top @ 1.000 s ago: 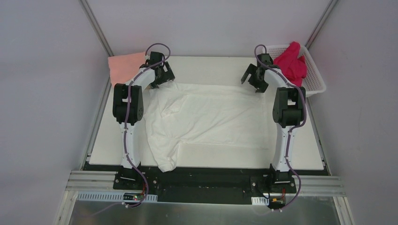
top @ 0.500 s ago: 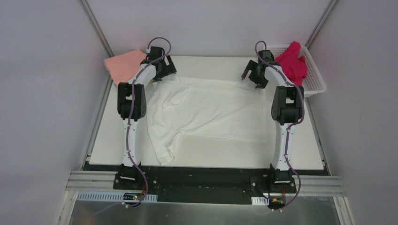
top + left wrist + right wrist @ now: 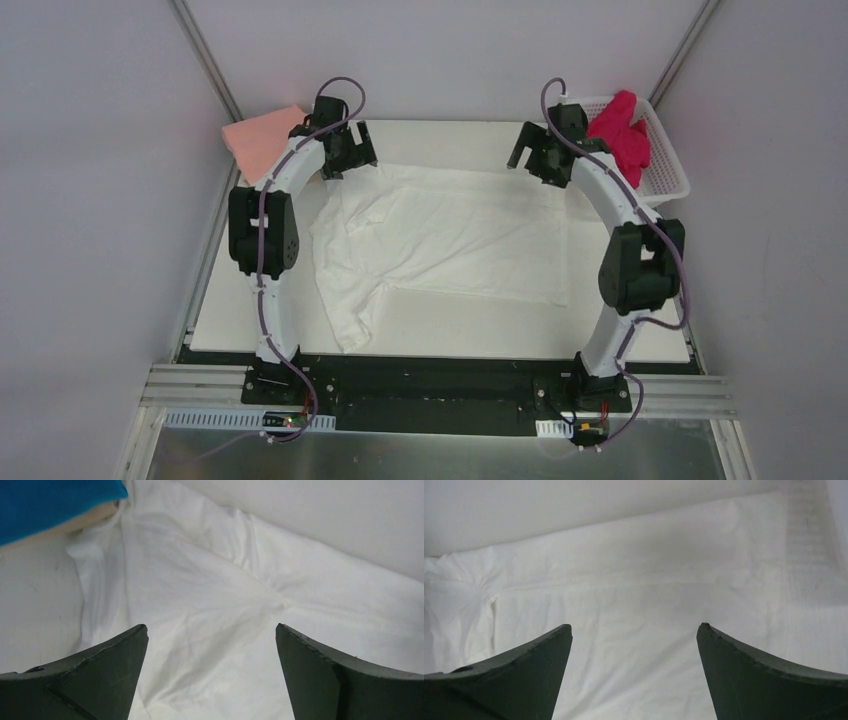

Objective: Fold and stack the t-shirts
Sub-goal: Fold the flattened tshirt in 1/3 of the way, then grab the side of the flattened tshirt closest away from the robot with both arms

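White t-shirt [image 3: 450, 235] spread flat at the table [image 3: 620, 320] centre.
Its long axis is laid from 9 to 3 o'clock, one sleeve pointed toward 7. The left gripper [image 3: 350, 162] at 11 and the right gripper [image 3: 530, 162] at 1 are held wide open and empty over its far edge.

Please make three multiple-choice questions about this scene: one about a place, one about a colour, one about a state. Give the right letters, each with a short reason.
1. Where is the magenta t-shirt?
A) in the white basket
B) draped on the right arm
C) under the left arm

2. What colour is the folded t-shirt at the far left?
A) green
B) salmon-pink
C) black

3. The left hand and the right hand are:
A) shut on cloth
B) shut, empty
C) open, empty

Answers: 1 A, it lies piled inside the basket; 2 B, the top view shows it plainly; 3 C, the jaws stand wide apart above the white t-shirt.
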{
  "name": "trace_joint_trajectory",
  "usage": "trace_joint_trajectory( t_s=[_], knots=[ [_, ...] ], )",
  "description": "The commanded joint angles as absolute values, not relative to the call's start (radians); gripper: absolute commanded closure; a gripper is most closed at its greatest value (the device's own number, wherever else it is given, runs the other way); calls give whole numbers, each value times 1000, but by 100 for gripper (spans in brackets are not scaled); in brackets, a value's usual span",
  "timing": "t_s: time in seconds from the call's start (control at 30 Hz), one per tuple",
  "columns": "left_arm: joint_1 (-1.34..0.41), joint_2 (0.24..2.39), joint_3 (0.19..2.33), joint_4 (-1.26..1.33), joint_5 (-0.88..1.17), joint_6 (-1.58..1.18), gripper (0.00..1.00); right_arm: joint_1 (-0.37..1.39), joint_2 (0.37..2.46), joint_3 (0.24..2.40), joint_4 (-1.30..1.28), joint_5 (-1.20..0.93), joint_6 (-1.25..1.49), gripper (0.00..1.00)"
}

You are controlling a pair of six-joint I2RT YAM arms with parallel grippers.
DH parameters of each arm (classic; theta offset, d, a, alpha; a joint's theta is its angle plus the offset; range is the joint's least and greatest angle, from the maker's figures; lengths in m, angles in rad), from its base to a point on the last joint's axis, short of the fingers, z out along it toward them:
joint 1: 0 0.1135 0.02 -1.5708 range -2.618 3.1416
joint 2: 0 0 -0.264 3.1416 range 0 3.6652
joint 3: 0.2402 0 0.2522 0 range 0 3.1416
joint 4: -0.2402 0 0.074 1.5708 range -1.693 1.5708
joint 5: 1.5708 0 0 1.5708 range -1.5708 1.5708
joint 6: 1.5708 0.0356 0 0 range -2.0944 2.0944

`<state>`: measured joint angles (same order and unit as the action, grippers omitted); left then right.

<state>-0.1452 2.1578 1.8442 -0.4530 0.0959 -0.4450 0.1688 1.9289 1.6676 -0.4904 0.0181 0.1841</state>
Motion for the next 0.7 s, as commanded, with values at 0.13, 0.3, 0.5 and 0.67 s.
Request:
trace_joint_trajectory(
  t_s=[0.13,0.3,0.5,0.67],
  knots=[
    [-273,1763,1414,-506,54,-482,1,183,1582,1205,-400,-68,340,1],
    [-416,1558,1130,-502,-36,-557,1,183,1453,1003,-370,-8,378,0],
    [-505,1351,872,-500,-11,-658,1,182,1426,890,-334,121,396,1],
    [-522,1200,745,-501,80,-702,1,181,1458,868,-335,160,426,1]
  ],
)
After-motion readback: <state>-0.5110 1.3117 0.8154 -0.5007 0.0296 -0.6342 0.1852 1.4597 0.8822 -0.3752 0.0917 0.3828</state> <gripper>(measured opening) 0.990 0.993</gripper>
